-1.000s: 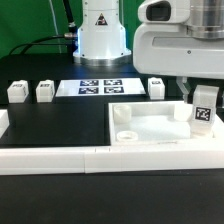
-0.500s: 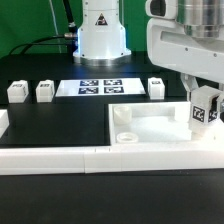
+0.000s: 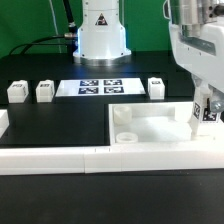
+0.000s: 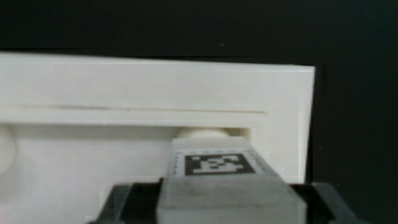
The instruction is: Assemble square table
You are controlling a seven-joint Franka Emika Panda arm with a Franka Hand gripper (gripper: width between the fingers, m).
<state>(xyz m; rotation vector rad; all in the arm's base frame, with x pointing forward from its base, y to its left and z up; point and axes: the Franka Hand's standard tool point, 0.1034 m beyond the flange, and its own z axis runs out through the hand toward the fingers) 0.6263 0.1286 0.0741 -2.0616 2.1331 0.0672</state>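
The square table top [image 3: 150,127] lies rim-up on the black table at the exterior view's right, with a round corner socket [image 3: 123,114] showing. My gripper [image 3: 205,112] hangs over the top's right end, shut on a white tagged leg [image 3: 207,113] held upright. In the wrist view the leg [image 4: 217,170] fills the space between both dark fingers [image 4: 135,202], and a round socket [image 4: 210,134] of the top [image 4: 143,100] lies just beyond it. Three more legs [image 3: 17,90] [image 3: 45,91] [image 3: 156,87] stand in a row at the back.
The marker board [image 3: 97,86] lies flat in front of the robot base [image 3: 100,35]. A long low white border rail [image 3: 90,157] runs along the front edge. A small white block [image 3: 3,123] sits at the far left.
The gripper has turned the leg almost in place over the top's right end. Nothing else moved.
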